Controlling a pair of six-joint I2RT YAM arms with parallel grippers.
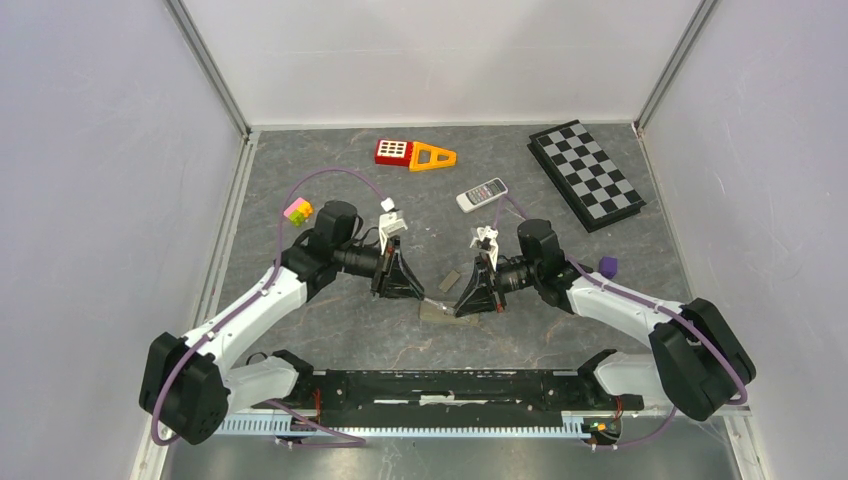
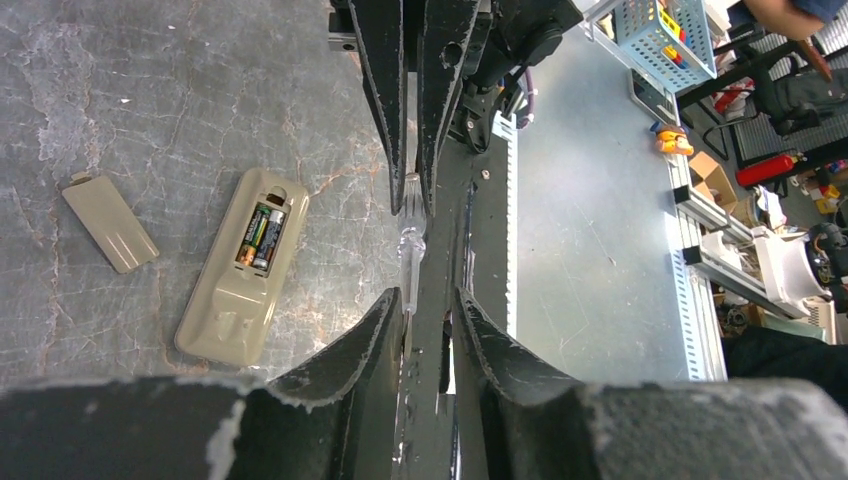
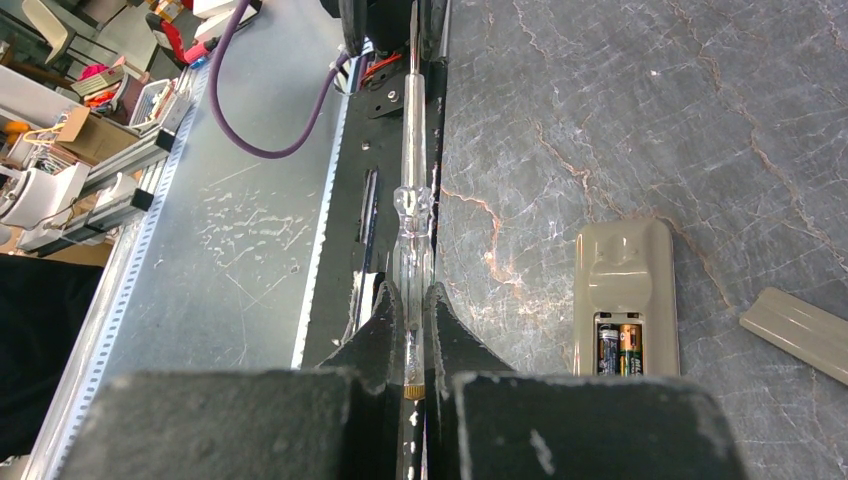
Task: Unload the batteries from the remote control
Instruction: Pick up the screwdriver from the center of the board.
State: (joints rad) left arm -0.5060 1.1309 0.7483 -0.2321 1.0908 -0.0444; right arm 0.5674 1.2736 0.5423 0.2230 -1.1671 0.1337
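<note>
A beige remote (image 2: 222,300) lies back-up on the table with its battery bay open and two batteries (image 2: 262,238) inside; they also show in the right wrist view (image 3: 620,350). Its beige cover (image 2: 108,222) lies beside it. My right gripper (image 3: 413,290) is shut on the handle of a clear pen-like stick (image 3: 413,190), held level above the table. My left gripper (image 2: 428,300) faces it, its jaws slightly apart around the stick's thin tip. In the top view both grippers, left (image 1: 418,291) and right (image 1: 458,304), meet just above the remote (image 1: 437,314).
A grey-white remote (image 1: 482,194), a folded chessboard (image 1: 585,175), red (image 1: 393,151) and orange (image 1: 432,157) toys lie at the back. A pink-yellow block (image 1: 298,210) lies left and a purple block (image 1: 607,267) right. The black base bar (image 1: 460,385) runs along the near edge.
</note>
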